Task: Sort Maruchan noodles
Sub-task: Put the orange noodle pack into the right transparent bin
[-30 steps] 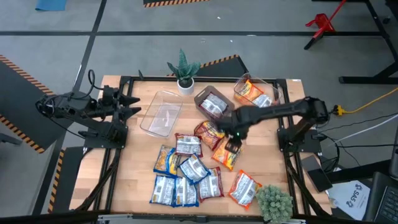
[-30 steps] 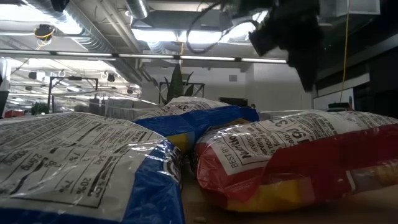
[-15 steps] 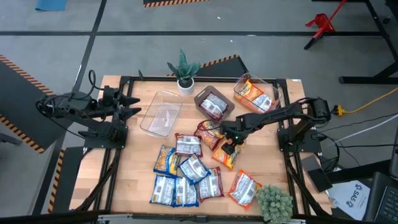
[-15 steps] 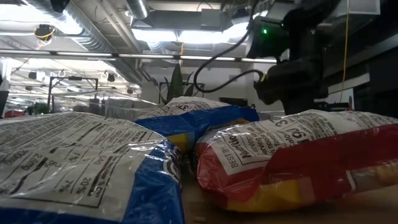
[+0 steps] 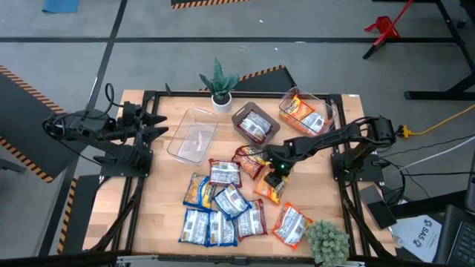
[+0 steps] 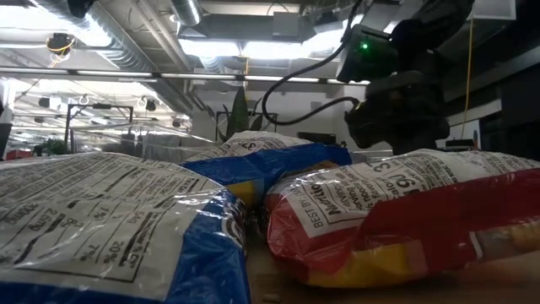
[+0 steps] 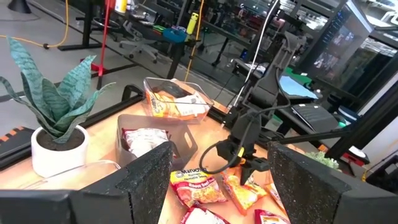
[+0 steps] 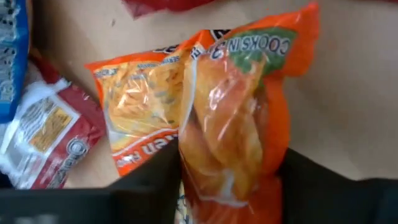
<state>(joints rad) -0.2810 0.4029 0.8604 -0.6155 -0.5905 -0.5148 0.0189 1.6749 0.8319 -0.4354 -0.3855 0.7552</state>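
Note:
Several Maruchan noodle packets point(image 5: 223, 204) in blue, red and orange wrappers lie flat in a loose heap on the wooden table. In the low view a blue packet point(image 6: 126, 228) and a red packet point(image 6: 396, 211) fill the foreground. My right gripper point(image 5: 276, 169) is low over an orange packet point(image 5: 269, 185) at the heap's right side, shut on it point(image 8: 230, 124). A second orange packet point(image 8: 137, 106) lies flat beside it. My left gripper point(image 5: 159, 126) waits open at the table's left edge, its fingers wide apart point(image 7: 221, 180). My right gripper comes from above, pointing down, with one finger point(image 8: 155, 183) on each long side of the orange packet. The packet's middle point(image 8: 230, 149) is pinched between them and bulges up, its wrapper creased. Its far end point(image 8: 261, 43) lies on the table.
A clear bin point(image 5: 193, 133) stands empty at the left. A grey bin point(image 5: 254, 122) holds a red packet, and a clear bin point(image 5: 304, 111) at the far right holds orange packets. Potted plants stand at the far edge point(image 5: 219, 85) and near right corner point(image 5: 326, 241).
My right arm has come down from high above the table to the orange packet, moving slightly toward the near edge. The packets have stayed where they were.

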